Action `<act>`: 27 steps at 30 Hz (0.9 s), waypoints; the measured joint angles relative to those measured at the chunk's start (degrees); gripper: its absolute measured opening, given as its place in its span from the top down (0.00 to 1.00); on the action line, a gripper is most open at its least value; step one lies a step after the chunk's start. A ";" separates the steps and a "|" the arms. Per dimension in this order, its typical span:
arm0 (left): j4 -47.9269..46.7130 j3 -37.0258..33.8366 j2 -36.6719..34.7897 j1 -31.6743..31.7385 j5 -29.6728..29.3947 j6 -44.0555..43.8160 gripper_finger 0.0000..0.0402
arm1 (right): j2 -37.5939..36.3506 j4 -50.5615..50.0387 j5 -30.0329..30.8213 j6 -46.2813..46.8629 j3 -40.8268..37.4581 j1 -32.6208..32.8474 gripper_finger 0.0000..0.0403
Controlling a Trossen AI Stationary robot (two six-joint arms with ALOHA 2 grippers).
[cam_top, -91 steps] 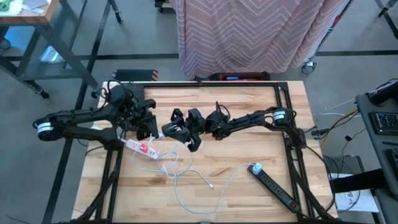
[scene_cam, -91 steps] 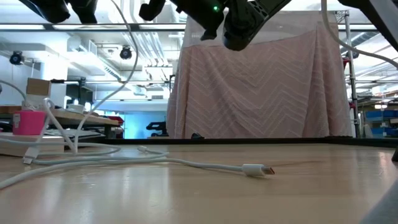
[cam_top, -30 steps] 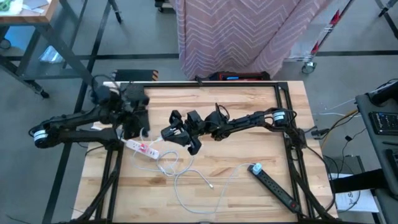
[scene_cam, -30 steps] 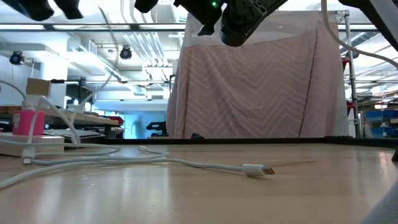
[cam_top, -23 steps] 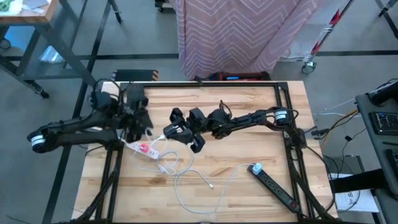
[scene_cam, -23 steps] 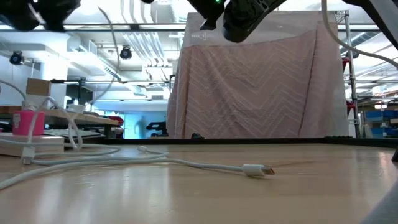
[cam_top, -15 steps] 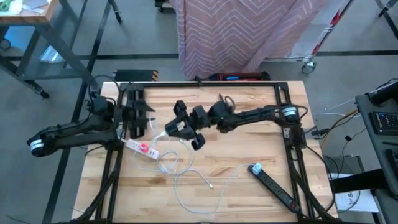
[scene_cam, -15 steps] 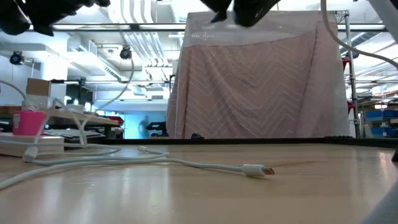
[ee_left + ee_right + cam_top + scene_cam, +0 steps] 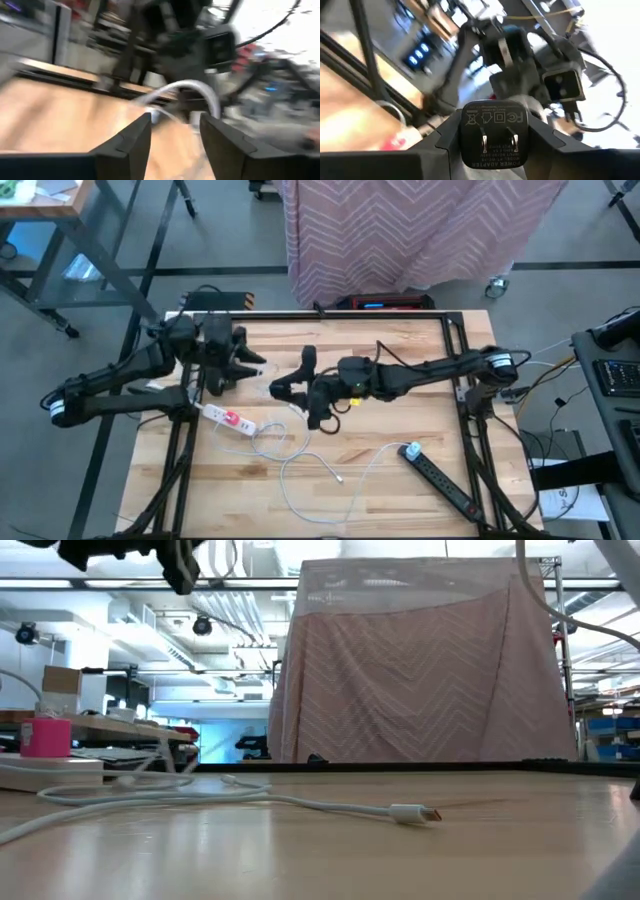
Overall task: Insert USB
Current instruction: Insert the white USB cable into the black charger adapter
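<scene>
1. Currently right tool (image 9: 490, 150) clamps a black power adapter (image 9: 492, 132), prongs facing the camera, above the table (image 9: 400, 480) centre.
2. Left tool (image 9: 172, 135) hangs near the far-left corner, fingers apart, gripping nothing; view blurred.
3. White USB cable (image 9: 300, 470) lies loose toward the near edge, plug end (image 9: 412, 812) on the wood.
4. White power strip (image 9: 228, 418) near the left edge; black one (image 9: 440, 478) near the right.

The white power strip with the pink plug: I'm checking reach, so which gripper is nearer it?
Left. The left gripper hovers just behind the white power strip; the right gripper, shut on the power adapter, is off to its right.
</scene>
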 joint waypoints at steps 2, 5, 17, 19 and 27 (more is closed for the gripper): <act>-0.30 0.90 1.24 0.00 4.90 -2.34 0.59 | 0.23 -0.32 4.09 -3.36 0.00 0.95 0.68; -2.41 1.81 2.73 0.00 11.19 -3.92 0.56 | 0.31 0.12 8.68 -5.84 0.00 2.37 0.67; -34.23 18.05 2.25 2.16 -20.95 16.77 0.56 | 0.31 -1.09 0.08 10.71 0.00 5.61 0.68; -31.11 17.11 1.64 2.13 -16.65 17.62 0.56 | 0.31 -1.11 0.11 13.73 0.00 5.52 0.68; -7.65 2.07 1.44 1.38 6.09 6.71 0.52 | 0.31 -0.83 7.02 5.33 0.19 5.61 0.68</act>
